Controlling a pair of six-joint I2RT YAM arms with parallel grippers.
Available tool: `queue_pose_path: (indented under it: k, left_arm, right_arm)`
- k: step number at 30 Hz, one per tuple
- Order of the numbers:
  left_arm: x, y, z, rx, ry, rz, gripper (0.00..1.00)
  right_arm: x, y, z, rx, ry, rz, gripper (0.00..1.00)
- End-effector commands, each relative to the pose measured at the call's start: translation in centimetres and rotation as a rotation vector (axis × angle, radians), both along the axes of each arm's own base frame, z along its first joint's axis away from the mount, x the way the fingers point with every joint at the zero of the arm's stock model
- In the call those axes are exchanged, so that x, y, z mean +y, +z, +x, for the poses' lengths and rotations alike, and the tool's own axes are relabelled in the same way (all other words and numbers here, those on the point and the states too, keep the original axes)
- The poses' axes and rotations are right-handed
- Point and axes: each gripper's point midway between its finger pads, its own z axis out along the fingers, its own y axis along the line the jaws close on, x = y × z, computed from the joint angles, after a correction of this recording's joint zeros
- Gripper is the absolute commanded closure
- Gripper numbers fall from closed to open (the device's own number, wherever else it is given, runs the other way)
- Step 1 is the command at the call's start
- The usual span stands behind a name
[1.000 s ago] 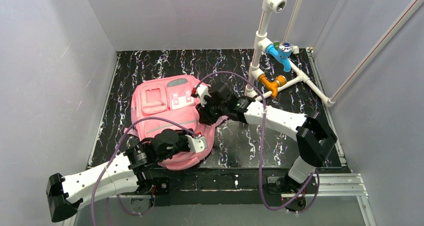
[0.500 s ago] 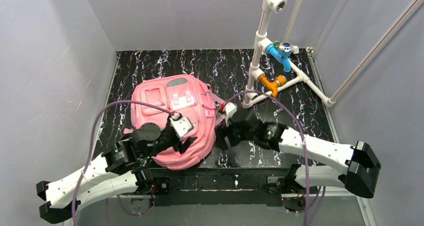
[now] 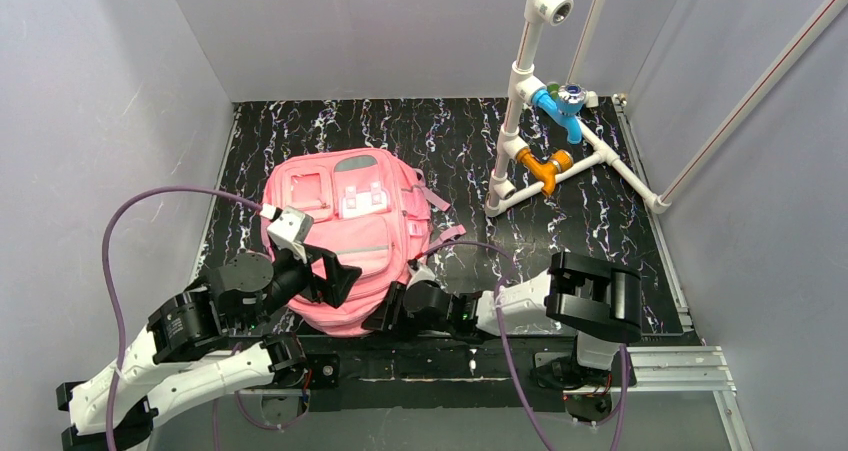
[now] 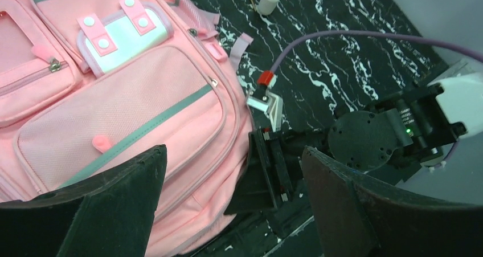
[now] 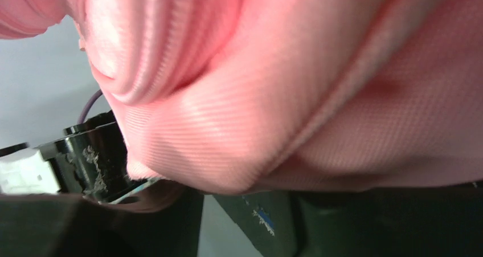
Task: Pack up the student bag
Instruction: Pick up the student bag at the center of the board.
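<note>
Presently we list the following.

**Item 1, bag** [image 3: 345,221]. It lies flat on the table [image 3: 560,231], left of centre in the overhead view, with its base at the lower edge near the arm bases. The front faces up, so the pockets, the white patch [image 3: 365,201] and the grey strips are all open to the arms. We judge this lay lets zips be reached from above. Two straps [image 3: 440,216] trail off its right side. We see no loose contents in any view, so we cannot say how far packing stands.

**Item 2, left gripper** [image 3: 330,276]. It hangs over the lower left of the bag. Its wrist view shows the fingers [image 4: 114,194] spread wide at the bottom corners of the frame, with nothing between them. We judge it is clear of the fabric and ready to come down on the big front pocket [image 4: 119,114].

**Item 3, right gripper** [image 3: 390,316]. It sits low at the bag's lower right corner, tight against the fabric. Its wrist view is filled with pink folds, and the dark fingers [image 5: 102,223] stand apart along the bottom. We cannot tell whether a fold sits between them. We judge the low placing suits getting at the bag's edge.

**Item 4, pipe rack** [image 3: 520,101]. It stands upper right with blue and orange valves, well apart from the bag.
</note>
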Motion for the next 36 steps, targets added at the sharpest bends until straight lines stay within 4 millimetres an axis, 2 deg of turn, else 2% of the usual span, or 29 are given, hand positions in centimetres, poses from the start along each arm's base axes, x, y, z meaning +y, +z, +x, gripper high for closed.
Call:
queue_pose_path:
  k: [1,2,3,4,5,6,7,8,10,12,14,15,16,18,20,22,24,26,28,31,35,36]
  left_arm:
    - [0.4,-0.5,-0.8,0.067,-0.014,0.069,0.14]
    - [0.8,-0.3,-0.7,0.071,-0.001,0.082,0.14]
    - [1.0,0.0,-0.7,0.070,0.005,0.088,0.14]
    - [1.3,0.6,-0.7,0.062,0.008,0.083,0.14]
    - [1.5,1.3,-0.6,0.048,0.018,0.074,0.14]
    - [1.9,2.1,-0.5,0.029,0.031,0.056,0.14]
    - [2.2,3.0,-0.4,0.008,0.044,0.037,0.14]
    - [2.8,4.4,-0.2,-0.024,0.062,0.008,0.14]
    - [3.7,7.6,0.1,-0.098,0.093,-0.060,0.15]
    - [4.5,10.9,0.3,-0.179,0.105,-0.109,0.17]
    - [5.3,14.0,0.6,-0.257,0.121,-0.126,0.18]
    - [5.5,15.2,0.8,-0.284,0.127,-0.116,0.18]
    - [5.7,16.4,1.0,-0.309,0.134,-0.104,0.18]
    - [5.7,18.7,1.4,-0.350,0.133,-0.069,0.16]
    - [5.7,21.1,1.8,-0.402,0.133,-0.026,0.14]
    - [5.2,22.4,2.5,-0.427,0.136,0.021,0.13]
    - [4.6,23.8,2.9,-0.484,0.111,0.085,0.09]
    - [3.4,23.7,3.8,-0.500,0.077,0.200,0.03]
    - [1.9,22.0,5.4,-0.480,0.057,0.385,0.02]
    - [1.0,19.9,7.9,-0.485,0.084,0.586,0.02]
    - [1.2,18.7,10.5,-0.413,0.095,0.535,0.02]
    - [1.4,18.1,11.2,-0.391,0.093,0.537,0.02]
  right_arm:
    - [1.7,5.9,3.0,-0.160,-0.092,0.028,0.60]
    - [1.7,7.3,3.2,-0.216,-0.077,-0.005,0.63]
    - [1.6,9.1,3.4,-0.268,-0.063,-0.024,0.74]
    - [1.6,11.1,3.7,-0.327,-0.046,-0.028,0.91]
    - [1.5,13.3,4.1,-0.376,-0.036,-0.021,0.99]
    - [1.7,16.5,4.7,-0.432,-0.031,0.011,0.99]
    - [1.7,18.8,5.1,-0.469,-0.023,0.040,0.99]
    - [1.9,22.4,5.8,-0.517,-0.017,0.067,0.99]
    - [1.9,27.9,7.6,-0.605,-0.004,0.094,0.99]
    - [2.3,32.4,9.8,-0.658,0.006,0.139,0.99]
    - [3.3,35.2,12.7,-0.663,0.024,0.200,0.99]
    - [3.2,37.6,13.8,-0.670,0.025,0.260,0.99]
    - [3.9,38.5,15.4,-0.674,0.028,0.288,0.99]
    - [4.5,41.7,17.5,-0.702,0.032,0.356,0.99]
    - [5.1,45.4,18.9,-0.737,0.025,0.430,0.99]
    - [5.5,48.3,19.7,-0.748,0.024,0.529,0.99]
    - [5.4,50.3,20.0,-0.748,0.011,0.619,0.99]
    - [5.0,51.2,20.1,-0.762,-0.001,0.648,0.99]
    - [4.3,52.0,20.1,-0.800,-0.023,0.652,0.99]
    - [3.1,52.9,19.6,-0.827,-0.037,0.658,0.99]
    - [1.9,52.5,19.5,-0.793,-0.038,0.616,0.99]
    - [1.1,52.9,19.3,-0.788,-0.042,0.622,0.99]
